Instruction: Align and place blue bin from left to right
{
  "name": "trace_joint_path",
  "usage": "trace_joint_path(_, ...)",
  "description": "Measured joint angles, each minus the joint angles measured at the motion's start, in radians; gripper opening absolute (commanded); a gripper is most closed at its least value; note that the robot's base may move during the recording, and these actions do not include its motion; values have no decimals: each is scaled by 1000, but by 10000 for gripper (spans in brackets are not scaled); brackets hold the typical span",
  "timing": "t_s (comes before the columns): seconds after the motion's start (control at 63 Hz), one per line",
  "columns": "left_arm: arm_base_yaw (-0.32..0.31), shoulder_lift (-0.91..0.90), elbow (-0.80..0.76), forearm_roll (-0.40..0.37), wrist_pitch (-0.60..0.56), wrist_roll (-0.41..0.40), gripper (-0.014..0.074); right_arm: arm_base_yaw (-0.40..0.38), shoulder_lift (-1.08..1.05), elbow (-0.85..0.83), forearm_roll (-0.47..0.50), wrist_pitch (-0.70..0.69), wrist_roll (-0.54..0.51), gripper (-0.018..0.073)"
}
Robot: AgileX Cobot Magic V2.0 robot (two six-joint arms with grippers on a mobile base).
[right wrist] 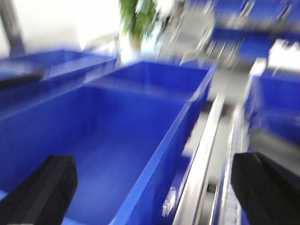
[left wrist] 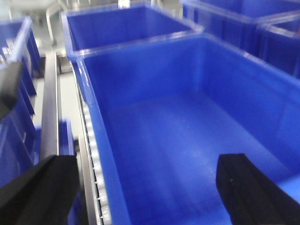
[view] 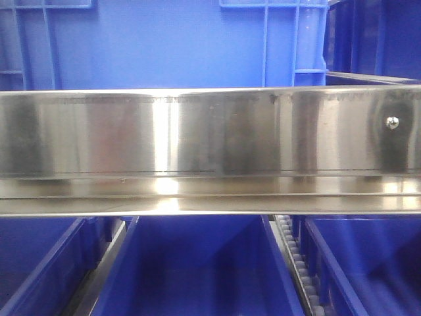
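Stainless shelf rail [view: 210, 138] fills my front view; the blue bin [view: 164, 43] stands just behind and above it. My left fingers [left wrist: 243, 187] are spread apart, holding nothing, a deeper-blue crate [left wrist: 187, 117] beneath and between them. My right fingers [right wrist: 42, 192] are likewise released, a metal track [right wrist: 201, 154] running between them.

black blocky left gripper [left wrist: 145, 190], black right gripper [right wrist: 154, 187]

roller rack [view: 210, 131], blue crates [view: 197, 276] on it
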Motion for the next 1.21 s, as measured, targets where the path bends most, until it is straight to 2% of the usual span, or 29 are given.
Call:
trace_joint_path(0.143,8,154,-188,-2,122,-12,496,6,201,-234,2,210,-2,570)
trace_joint_path(0.302,71,319,-375,-11,283,-26,496,7,435,-562,-13,439,18,570)
trace_joint_path(0.445,116,420,-455,-33,382,-29,496,7,586,-744,-73,544,98,570)
trace_joint_path(0.572,131,498,-504,-35,424,-37,496,7,694,-850,-103,568,164,570)
trace_joint_path(0.762,132,571,-549,-40,436,-36,496,7,807,-893,-105,572,216,570)
trace_joint_path(1.207,133,688,-553,-33,438,-36,496,-2,950,-895,-78,574,231,570)
